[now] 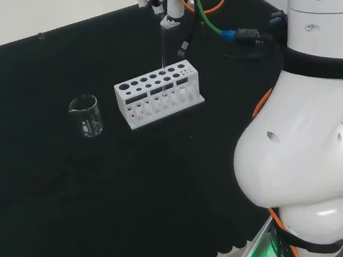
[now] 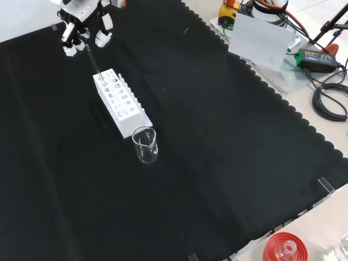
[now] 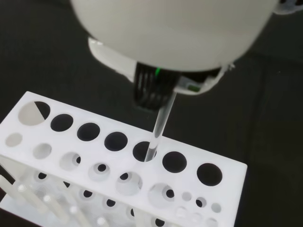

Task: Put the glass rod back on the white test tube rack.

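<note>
The robot hand [image 1: 166, 3] hangs above the far end of the desk [image 1: 72, 201], fingers [image 2: 103, 37] curled downward and holding the top of the glass rod [image 1: 163, 52]. In the front view the robot hand sits at the top left, right over the white test tube rack [image 2: 120, 103]. The glass rod drops almost straight down, a slight tilt to it, and the wrist view shows its lower end going into one of the large round holes in the rack's top row, third from one end. So the rod is in the rack and still gripped.

The rack stands upright on the black cloth, its other holes open. Just beside it stands a clear glass beaker [image 1: 85, 115], upright, nothing visible inside. At the lower edge of the front view, a red ribbed stand [image 2: 285, 247] carries a clear piece of glassware.

No readable writing on the rack or beaker.
</note>
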Action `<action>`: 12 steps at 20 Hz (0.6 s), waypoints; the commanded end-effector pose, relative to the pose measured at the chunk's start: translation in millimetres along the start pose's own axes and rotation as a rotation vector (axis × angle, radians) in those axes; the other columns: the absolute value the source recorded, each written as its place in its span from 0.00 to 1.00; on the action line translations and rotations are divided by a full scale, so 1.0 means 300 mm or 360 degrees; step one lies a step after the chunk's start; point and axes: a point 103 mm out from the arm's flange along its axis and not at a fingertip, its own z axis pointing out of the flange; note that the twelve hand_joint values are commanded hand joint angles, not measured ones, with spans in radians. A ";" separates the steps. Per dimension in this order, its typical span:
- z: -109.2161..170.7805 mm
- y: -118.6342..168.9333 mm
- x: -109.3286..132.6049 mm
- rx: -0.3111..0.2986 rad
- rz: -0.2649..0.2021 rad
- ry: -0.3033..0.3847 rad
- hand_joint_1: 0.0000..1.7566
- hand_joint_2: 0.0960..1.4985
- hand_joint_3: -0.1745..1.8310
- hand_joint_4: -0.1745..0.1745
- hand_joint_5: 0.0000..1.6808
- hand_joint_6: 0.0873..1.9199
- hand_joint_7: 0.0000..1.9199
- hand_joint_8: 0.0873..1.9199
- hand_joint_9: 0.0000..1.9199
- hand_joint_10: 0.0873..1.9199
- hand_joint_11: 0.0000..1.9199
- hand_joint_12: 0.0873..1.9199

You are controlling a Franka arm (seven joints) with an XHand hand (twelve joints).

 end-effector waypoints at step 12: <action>-0.105 -0.087 0.016 -0.0053 0.0017 -0.0029 0.74 0.15 0.53 0.05 0.25 0.43 0.55 0.31 0.91 0.00 0.93 0.19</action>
